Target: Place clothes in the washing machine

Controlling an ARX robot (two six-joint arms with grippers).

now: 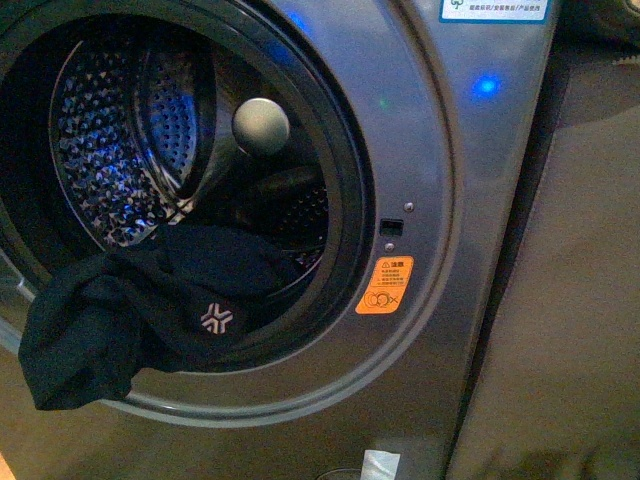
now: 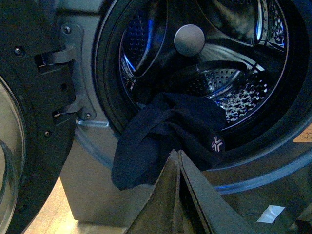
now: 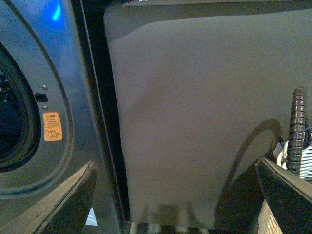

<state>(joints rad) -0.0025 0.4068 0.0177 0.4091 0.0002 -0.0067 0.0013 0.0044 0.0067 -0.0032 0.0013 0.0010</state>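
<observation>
**Dark garment draped over the washer's door rim, half in and half out**

The washing machine (image 1: 440, 200) fills the front view, its round opening uncovered and the perforated steel drum (image 1: 110, 150) visible inside, lit with blue reflections. The clothes (image 1: 130, 310) — a near-black soft garment with a small white snowflake-like logo (image 1: 216, 318) — lie across the lower lip of the porthole. One part rests just inside the drum mouth; the rest hangs down outside over the silver-grey front ring, towards the lower left of the opening. A round pale knob-like disc (image 1: 261, 126) sits at the back of the drum. On the front panel, right of the opening, are an orange warning sticker (image 1: 384, 285) and, higher up, a blue indicator light (image 1: 486, 85).

In the left wrist view, the left end effector (image 2: 178, 161) shows its two dark fingers pressed together into a point, with nothing between them; its tip sits just below the hanging garment (image 2: 165, 136), and whether it touches the cloth cannot be told. The open door (image 2: 29, 122) and its hinge (image 2: 61, 63) stand beside the opening.

In the right wrist view, the right end effector (image 3: 175, 204) is spread wide — its fingers (image 3: 73, 200) sit at opposite sides of the picture, holding nothing. It faces a plain grey-brown panel (image 3: 204, 107) beside the machine, well apart from the garment. A ribbed hose (image 3: 296, 131) rises near one finger.
</observation>
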